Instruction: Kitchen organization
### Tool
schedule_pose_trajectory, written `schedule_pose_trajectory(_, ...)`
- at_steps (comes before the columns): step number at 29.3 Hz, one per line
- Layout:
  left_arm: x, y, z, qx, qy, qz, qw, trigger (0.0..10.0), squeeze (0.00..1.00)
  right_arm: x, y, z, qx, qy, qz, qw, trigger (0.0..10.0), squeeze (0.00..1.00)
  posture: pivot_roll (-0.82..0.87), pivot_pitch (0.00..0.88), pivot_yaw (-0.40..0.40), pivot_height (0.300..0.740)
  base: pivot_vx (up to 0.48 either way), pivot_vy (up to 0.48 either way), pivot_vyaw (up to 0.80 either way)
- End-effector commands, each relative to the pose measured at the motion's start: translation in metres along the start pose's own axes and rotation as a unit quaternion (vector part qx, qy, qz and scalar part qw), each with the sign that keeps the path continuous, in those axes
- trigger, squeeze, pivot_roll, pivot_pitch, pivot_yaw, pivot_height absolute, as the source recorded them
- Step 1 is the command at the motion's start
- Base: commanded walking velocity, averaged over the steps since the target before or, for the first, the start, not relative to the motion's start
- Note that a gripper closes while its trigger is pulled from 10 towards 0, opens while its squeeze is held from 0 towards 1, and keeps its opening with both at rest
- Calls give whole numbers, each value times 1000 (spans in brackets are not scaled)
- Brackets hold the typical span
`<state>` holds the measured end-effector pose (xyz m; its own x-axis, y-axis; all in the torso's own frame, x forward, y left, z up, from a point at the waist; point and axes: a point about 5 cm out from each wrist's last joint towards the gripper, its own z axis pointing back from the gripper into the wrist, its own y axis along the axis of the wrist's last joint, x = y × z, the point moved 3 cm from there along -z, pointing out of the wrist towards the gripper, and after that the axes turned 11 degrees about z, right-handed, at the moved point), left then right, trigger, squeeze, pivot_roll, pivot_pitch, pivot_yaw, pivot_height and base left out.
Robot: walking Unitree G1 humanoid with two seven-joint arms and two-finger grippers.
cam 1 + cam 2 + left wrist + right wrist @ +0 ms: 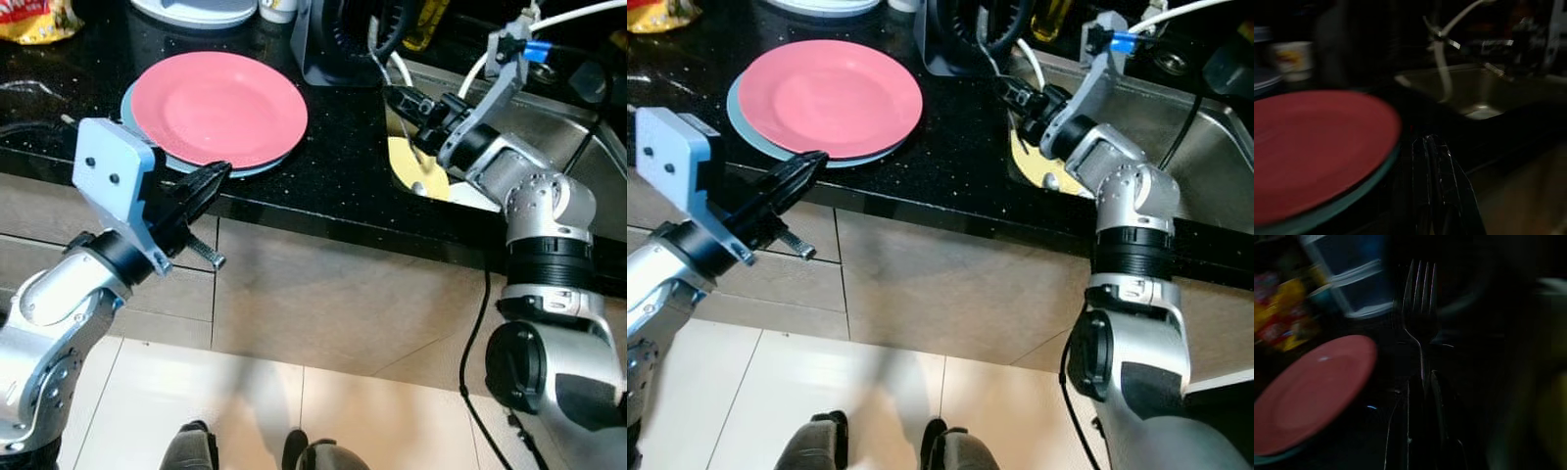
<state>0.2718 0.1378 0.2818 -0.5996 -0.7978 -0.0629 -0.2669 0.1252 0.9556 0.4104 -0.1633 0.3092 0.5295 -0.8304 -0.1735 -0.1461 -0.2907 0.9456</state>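
A pink plate (217,106) lies on top of a teal plate (147,147) on the black counter (333,166). My left gripper (214,180) hovers at the counter's front edge, close to the plates' near rim, shut with nothing in it; its fingers (1431,166) press together. Over the counter by the sink's left edge, my right gripper (397,99) is shut on the handle of a metal fork (1420,298), tines pointing away from the wrist. A yellow plate (411,162) rests in the sink (549,122) under that arm.
A black appliance (343,39) stands behind the plates. A snack bag (34,20) sits at the far left and a white dish (196,10) at the back. Drawer fronts lie below the counter. White cables (578,12) run over the sink.
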Motion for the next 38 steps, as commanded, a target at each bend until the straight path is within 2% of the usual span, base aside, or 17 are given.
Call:
schedule_pose_trajectory(1,8,-6,-5,-3,-21,9,1000,10000,0,14,3,9,22,-38,-6,999,0,0,195,99,-126,740,0,0,-781)
schedule_pose_trajectory(9,15,-12,-13,-1,-33,13,999,10000,0,17,-3,8,22,-68,-9,997,0,0,194,92,-121,740,0,0,-781)
schedule_pose_trajectory(12,15,-15,-17,4,-26,16,1000,10000,0,18,-8,7,15,-83,6,996,0,0,192,87,-122,740,0,0,-781)
schedule_pose_trajectory(13,14,-16,-19,9,-20,18,1000,10000,0,16,-10,7,15,-86,9,996,2706,0,191,87,-123,740,0,0,0)
schedule_pose_trajectory(14,14,-16,-19,9,-20,18,1000,10000,0,16,-10,7,15,-86,9,996,2706,0,191,87,-123,740,0,0,0)
schedule_pose_trajectory(15,14,-16,-19,10,-19,18,1000,10000,0,15,-11,6,16,-87,7,996,4706,0,191,87,-123,740,0,0,0)
schedule_pose_trajectory(16,11,-17,-20,13,-10,22,1000,10000,0,12,-13,5,16,-87,7,996,10000,0,190,86,-124,740,0,0,0)
schedule_pose_trajectory(21,1,-25,-20,1,21,13,1000,10000,0,6,-19,3,10,-84,12,996,10000,0,185,85,-123,740,406,0,0)
schedule_pose_trajectory(29,-6,-23,-24,15,44,11,999,10000,0,1,-26,2,7,-85,19,996,10000,0,183,84,-122,740,354,0,0)
schedule_pose_trajectory(38,2,-28,-26,13,27,5,1000,10000,0,-13,-35,-3,10,-75,38,996,10000,0,185,81,-125,740,0,0,0)
